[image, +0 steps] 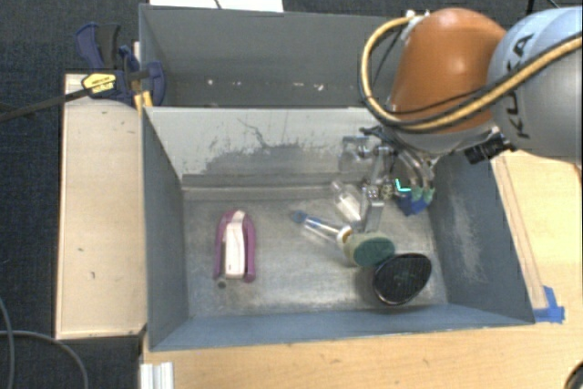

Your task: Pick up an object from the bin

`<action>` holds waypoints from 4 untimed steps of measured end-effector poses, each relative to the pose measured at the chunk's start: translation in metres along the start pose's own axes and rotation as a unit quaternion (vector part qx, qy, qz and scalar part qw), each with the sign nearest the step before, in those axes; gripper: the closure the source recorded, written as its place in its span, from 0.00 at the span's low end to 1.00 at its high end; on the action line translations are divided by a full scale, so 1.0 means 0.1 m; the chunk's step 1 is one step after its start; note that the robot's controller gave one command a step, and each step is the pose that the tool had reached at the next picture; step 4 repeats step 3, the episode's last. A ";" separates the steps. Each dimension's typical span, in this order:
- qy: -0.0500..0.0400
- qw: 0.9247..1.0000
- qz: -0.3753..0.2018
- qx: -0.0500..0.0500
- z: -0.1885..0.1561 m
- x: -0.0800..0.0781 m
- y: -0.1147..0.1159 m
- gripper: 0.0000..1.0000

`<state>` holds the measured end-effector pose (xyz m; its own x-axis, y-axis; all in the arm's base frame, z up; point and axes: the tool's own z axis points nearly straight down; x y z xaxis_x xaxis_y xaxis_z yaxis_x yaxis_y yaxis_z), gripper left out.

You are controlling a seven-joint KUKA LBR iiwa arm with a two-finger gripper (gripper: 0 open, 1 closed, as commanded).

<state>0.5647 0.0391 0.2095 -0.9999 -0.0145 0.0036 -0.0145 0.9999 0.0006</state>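
The gripper (369,200), open or closed unclear, hovers; the clear blue-tipped tube (319,228) lies at its eight o'clock, axis ten-to-four.

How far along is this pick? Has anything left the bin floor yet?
Done: the gripper is low inside the bin, at its right side. In hand: it hangs just above a clear tube with a blue tip and a dark green round cap; nothing looks lifted. Left: the grasp and lift. The purple and white object and the black disc lie on the floor.
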 end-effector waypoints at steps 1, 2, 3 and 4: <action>0.000 0.999 -0.052 0.000 1.21 0.26 -0.65 0.00; -0.006 0.999 -0.053 0.000 1.14 0.22 -0.62 1.00; -0.008 0.999 -0.040 0.001 -0.26 0.16 -0.68 1.00; -0.008 0.999 -0.040 0.001 -0.26 0.16 -0.68 1.00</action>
